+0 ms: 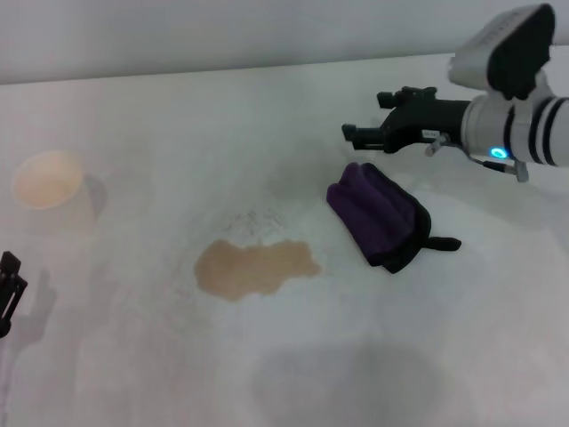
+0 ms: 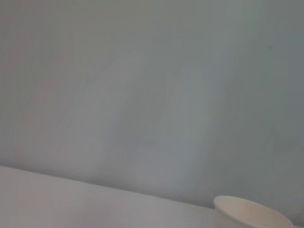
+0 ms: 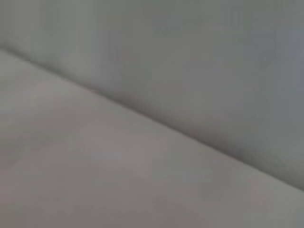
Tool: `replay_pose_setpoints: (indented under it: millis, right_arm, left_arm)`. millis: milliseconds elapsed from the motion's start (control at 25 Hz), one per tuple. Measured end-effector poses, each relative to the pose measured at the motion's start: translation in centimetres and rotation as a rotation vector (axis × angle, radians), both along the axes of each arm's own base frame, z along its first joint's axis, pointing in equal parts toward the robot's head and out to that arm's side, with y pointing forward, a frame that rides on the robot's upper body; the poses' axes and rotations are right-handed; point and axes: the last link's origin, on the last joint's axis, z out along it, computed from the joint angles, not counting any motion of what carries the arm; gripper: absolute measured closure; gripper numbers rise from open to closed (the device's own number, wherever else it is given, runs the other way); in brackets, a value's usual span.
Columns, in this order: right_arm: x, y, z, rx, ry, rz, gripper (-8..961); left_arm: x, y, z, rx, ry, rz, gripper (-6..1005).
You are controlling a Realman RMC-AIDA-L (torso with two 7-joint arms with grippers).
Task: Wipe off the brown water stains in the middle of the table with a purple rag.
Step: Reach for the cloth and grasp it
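The brown water stain (image 1: 255, 268) is a tan puddle in the middle of the white table (image 1: 267, 116). The purple rag (image 1: 380, 214), bunched with black edging and a loop tail, lies on the table to the right of the stain, apart from it. My right gripper (image 1: 358, 134) hovers just beyond the rag's far end, above the table, holding nothing. My left gripper (image 1: 9, 285) shows only partly at the left edge of the head view. Neither wrist view shows the rag or the stain.
A white paper cup (image 1: 49, 181) stands at the far left of the table; its rim shows in the left wrist view (image 2: 251, 213). Faint grey speckles (image 1: 253, 220) lie just beyond the stain. A grey wall stands behind the table's far edge.
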Motion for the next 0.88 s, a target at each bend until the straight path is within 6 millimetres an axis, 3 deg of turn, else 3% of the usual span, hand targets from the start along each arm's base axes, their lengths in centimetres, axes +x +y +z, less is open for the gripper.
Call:
replay_pose_setpoints:
  millis: [200, 400, 680, 880]
  right_arm:
    - [-1.5, 0.2, 0.7, -0.099, -0.098, -0.012, 98]
    - [-3.3, -0.3, 3.5, -0.132, -0.279, -0.012, 98]
    - [-5.2, -2.3, 4.6, -0.214, -0.282, 0.023, 98]
    - [-5.3, -3.4, 4.3, -0.284, -0.273, 0.002, 98]
  left_arm:
    - [0.0, 0.3, 0.1, 0.001, 0.004, -0.005, 107]
    - [0.1, 0.7, 0.3, 0.009, 0.008, -0.008, 106]
    - [0.0, 1.3, 0.7, 0.029, 0.010, -0.003, 106]
    - [0.0, 1.5, 0.8, 0.032, 0.011, -0.004, 107]
